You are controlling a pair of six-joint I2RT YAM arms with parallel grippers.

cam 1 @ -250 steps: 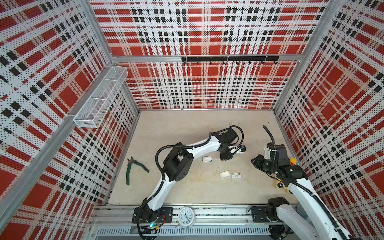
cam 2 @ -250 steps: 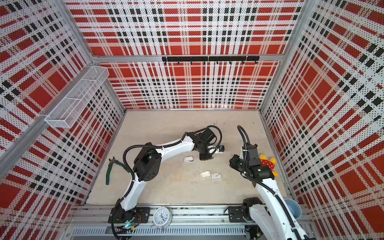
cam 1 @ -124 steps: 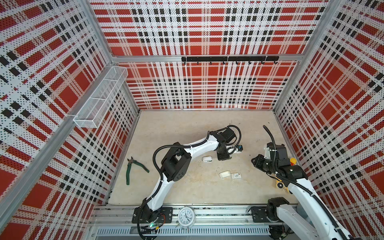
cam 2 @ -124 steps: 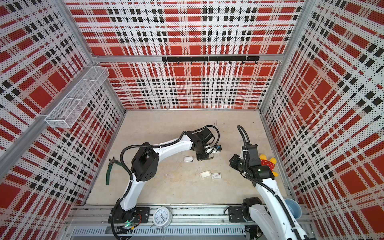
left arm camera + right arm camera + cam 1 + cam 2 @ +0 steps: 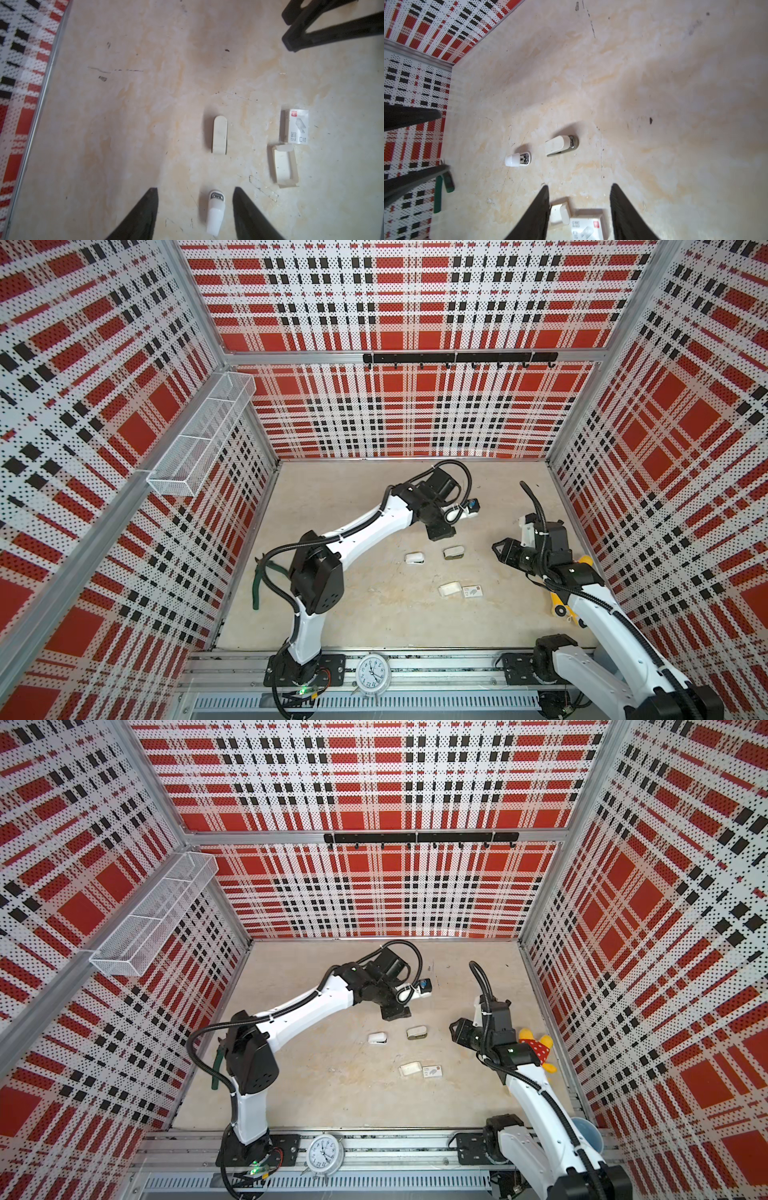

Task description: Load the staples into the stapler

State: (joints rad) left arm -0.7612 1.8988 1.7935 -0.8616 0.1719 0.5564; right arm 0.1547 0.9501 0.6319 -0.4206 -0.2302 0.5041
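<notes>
Both pincers stand apart right now. On the left wrist camera I see the left gripper [image 5: 195,188] with its two black fingers [image 5: 145,214] spread wide. The white stapler [image 5: 215,209] lies on the table [image 5: 124,124] in the gap, clear of both fingers, with its chrome end pointing away from the lens. Beyond it the cream stapler [image 5: 219,135] lies flat, apart from the white one.

Off to the side I have the cardboard tray [image 5: 285,166] and the printed box sleeve [image 5: 296,126], just beside each other. The tray's inside looks plain and pale from here, and I can't tell whether any staples lie in it. I can't pick out a silver strip anywhere for certain.

Over to the right wrist camera: the right gripper [image 5: 579,185] is spread too, with nothing between its fingers. The tray and sleeve show on the table below the gap.

In both top views the two staplers sit mid-table, white to the left of cream, with the tray and sleeve nearer the front rail. The left gripper hangs just behind the cream stapler, and the right gripper hangs off to the cream stapler's right, apart from it.

Green-handled pliers [image 5: 259,585] lie by the left wall, partly behind the left arm. A clock [image 5: 372,672] stands on the front rail.
</notes>
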